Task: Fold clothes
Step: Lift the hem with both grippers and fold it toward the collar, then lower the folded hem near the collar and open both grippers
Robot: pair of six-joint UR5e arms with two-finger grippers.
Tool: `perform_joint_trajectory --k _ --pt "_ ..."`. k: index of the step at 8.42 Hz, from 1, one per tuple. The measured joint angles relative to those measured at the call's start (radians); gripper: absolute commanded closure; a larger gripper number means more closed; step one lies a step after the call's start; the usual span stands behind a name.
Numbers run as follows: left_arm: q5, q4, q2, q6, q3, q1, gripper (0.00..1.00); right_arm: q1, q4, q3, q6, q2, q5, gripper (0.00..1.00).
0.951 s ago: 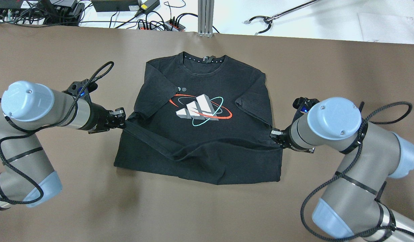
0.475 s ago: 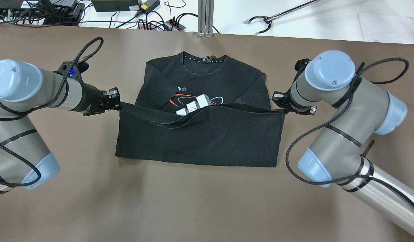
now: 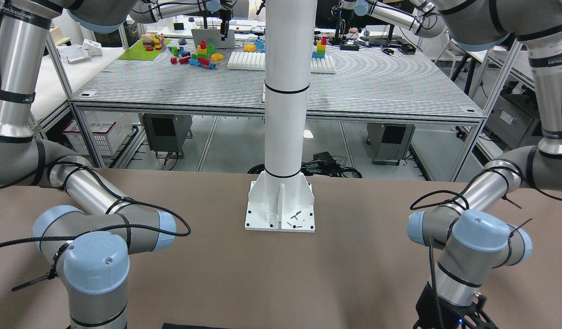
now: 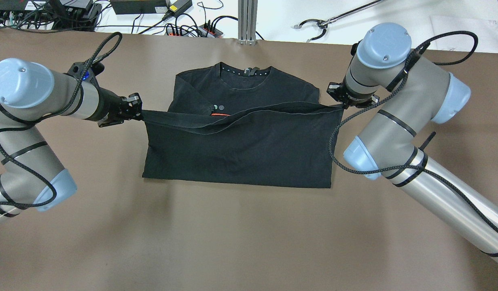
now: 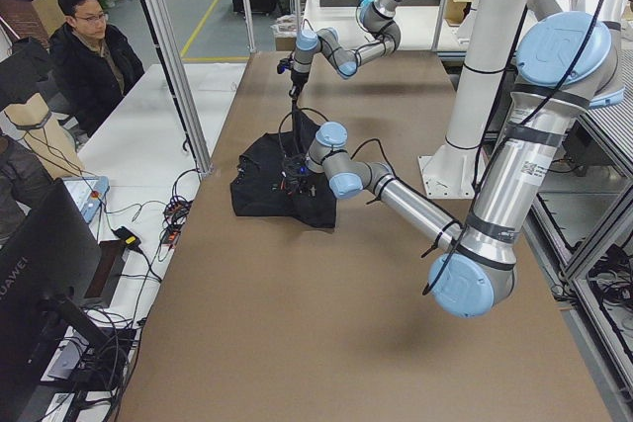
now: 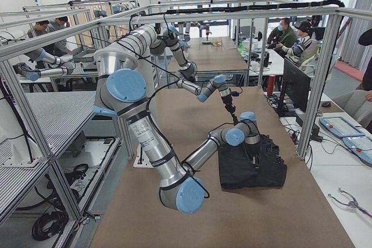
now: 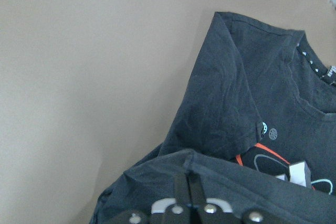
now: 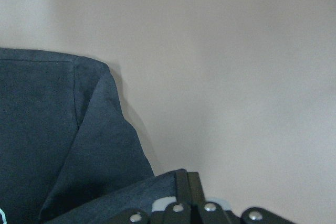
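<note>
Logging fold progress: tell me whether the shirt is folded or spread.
Half folded: the shirt has its lower half doubled over, hem held across the chest by the left gripper and right gripper; the collar is uncovered.

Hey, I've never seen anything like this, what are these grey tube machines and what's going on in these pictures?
Those are two robot arms at a brown table. One picture looks down from behind them, one faces them past a white pillar, two look along the table from its ends, and two come from wrist cameras. A black T-shirt lies there, half folded. The left gripper and right gripper each pinch a corner of its bottom hem, held over the chest.
</note>
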Motion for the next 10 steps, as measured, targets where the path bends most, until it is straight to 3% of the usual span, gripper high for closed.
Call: perform_joint_trajectory --k 3,5,8,10 --pt "-0.010 0.000 -0.070 0.011 0.082 -0.046 1.00 0.016 0.098 -0.149 -0.017 0.071 -0.003 1.00" --pt "-0.042 0.000 -0.073 0.009 0.066 -0.055 1.00 0.018 0.115 -0.157 -0.013 0.087 0.013 1.00" --pt "-0.089 0.001 0.018 0.008 -0.076 -0.056 1.00 0.036 -0.007 0.051 -0.014 0.004 0.128 1.00" --pt "-0.101 0.001 0.070 0.009 -0.132 -0.056 1.00 0.045 -0.086 0.149 -0.028 -0.039 0.142 1.00"
